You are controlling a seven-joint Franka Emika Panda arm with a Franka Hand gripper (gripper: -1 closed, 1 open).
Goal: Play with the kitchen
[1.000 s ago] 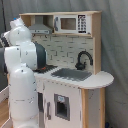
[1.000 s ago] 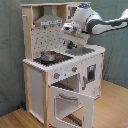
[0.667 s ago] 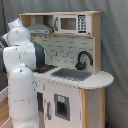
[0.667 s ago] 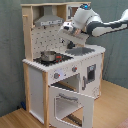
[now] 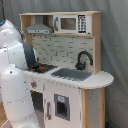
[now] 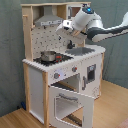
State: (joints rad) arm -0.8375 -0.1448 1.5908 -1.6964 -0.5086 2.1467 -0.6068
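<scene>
A grey curtain hangs behind everything, and a wooden floor (image 6: 12,117) shows in the second exterior view, where the kitchen (image 6: 65,65) stands against the curtain, filling the middle of both exterior views. In the second exterior view the arm (image 6: 102,31) reaches in from the second exterior view's right, its forearm roughly level, bending at a rounded white joint and ending in the end effector (image 6: 66,26), which hangs above the black stovetop (image 6: 56,58), just below the hood (image 6: 49,21) and in front of the tiled back wall; whether its fingers are apart or together I cannot tell. That view also shows the oven door (image 6: 71,104) swung down and open, and a small pot (image 6: 48,55) sitting on the stovetop. The first exterior view shows none of that: there the arm's bulky white body (image 5: 15,75) fills the first exterior view's left and hides the stove side, while the microwave (image 5: 72,23), the black faucet (image 5: 83,59) and the grey sink (image 5: 71,74) are plain to see.
</scene>
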